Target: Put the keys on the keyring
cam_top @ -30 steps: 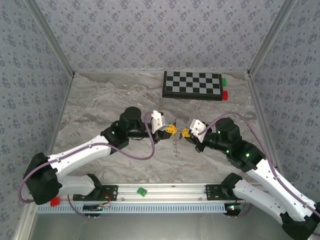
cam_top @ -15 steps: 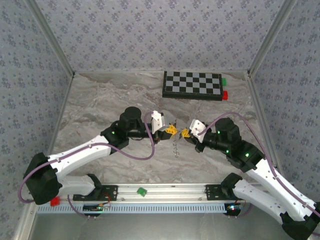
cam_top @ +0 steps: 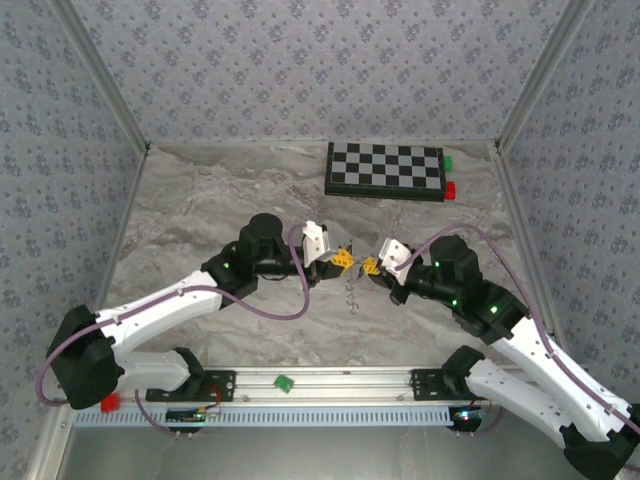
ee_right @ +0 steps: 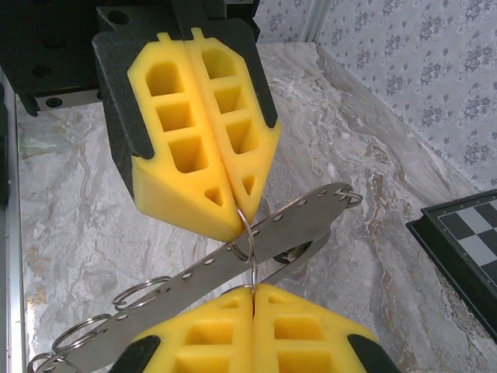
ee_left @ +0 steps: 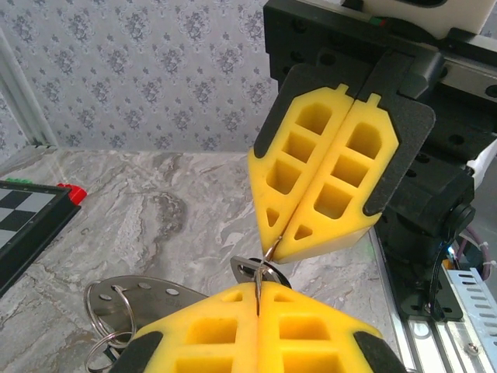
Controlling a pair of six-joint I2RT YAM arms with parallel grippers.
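Both the left end effector [ee_left: 258, 291] and right end effector [ee_right: 252, 289] clamp one keyring [ee_right: 250, 231].

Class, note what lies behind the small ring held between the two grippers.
A holed metal strip crosses behind the ring, larger rings hanging on it. The right gripper covers part of it.

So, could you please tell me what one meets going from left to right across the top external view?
Near red block → near green block → left gripper → right gripper → far red block.
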